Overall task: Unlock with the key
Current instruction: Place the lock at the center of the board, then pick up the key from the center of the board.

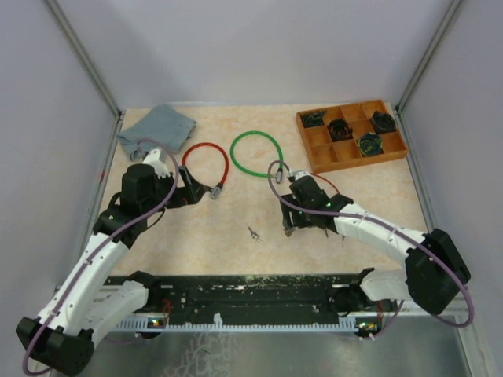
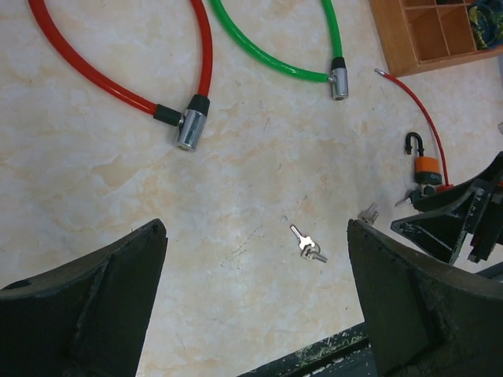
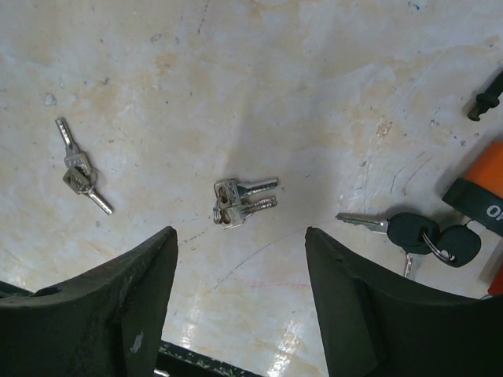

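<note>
A pair of silver keys (image 3: 240, 200) lies on the table just ahead of my open, empty right gripper (image 3: 240, 275), which hovers low over it (image 1: 295, 224). Black-headed keys (image 3: 424, 232) lie to its right beside an orange padlock (image 3: 483, 196) and a thin red cable (image 2: 416, 110). A second small silver key set (image 1: 253, 234) lies further left, also seen in the left wrist view (image 2: 306, 243). My left gripper (image 1: 191, 192) is open and empty, above the table near the red cable lock (image 1: 206, 165) and its metal head (image 2: 189, 126).
A green cable lock (image 1: 255, 153) lies at the back centre, its metal end (image 2: 339, 82) towards the padlock. A wooden compartment tray (image 1: 354, 162) with dark items stands back right. A grey cloth (image 1: 157, 127) lies back left. A black rail runs along the near edge.
</note>
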`<state>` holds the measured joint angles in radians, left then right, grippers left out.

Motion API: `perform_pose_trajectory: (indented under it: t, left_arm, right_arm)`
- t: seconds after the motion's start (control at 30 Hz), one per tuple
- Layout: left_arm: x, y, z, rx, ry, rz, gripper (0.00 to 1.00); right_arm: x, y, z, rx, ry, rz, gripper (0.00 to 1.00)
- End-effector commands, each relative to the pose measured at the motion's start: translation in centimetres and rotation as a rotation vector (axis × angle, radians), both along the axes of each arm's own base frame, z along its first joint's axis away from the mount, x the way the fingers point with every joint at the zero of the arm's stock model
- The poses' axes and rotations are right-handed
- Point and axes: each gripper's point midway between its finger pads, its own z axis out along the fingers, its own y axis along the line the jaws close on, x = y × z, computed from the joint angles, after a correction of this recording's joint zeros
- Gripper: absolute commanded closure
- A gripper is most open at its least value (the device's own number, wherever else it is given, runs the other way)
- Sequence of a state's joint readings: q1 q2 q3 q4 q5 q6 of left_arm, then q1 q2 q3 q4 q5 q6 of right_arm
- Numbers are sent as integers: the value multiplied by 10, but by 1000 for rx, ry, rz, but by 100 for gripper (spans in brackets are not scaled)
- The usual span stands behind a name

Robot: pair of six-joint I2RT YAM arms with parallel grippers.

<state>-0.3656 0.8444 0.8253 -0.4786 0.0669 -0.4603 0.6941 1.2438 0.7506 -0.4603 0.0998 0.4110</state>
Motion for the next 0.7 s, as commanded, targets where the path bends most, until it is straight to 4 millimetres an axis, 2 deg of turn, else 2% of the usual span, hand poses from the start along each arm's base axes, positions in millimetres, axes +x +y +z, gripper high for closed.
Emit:
perform_pose_trajectory:
  t: [0.0,0.3,0.67]
  left_arm:
    - [-3,-4,7,-13,-38,-41,0]
    - [-4,-5,6,-21,-35,-56,0]
    - [0,-1,-5,-2,18,-45,0]
  right_arm:
    - [8,7,5,-31,-6,4,34]
    - [12,10,-4,-89,17,5,37]
    - [11,16,-12,-112,40,46,39]
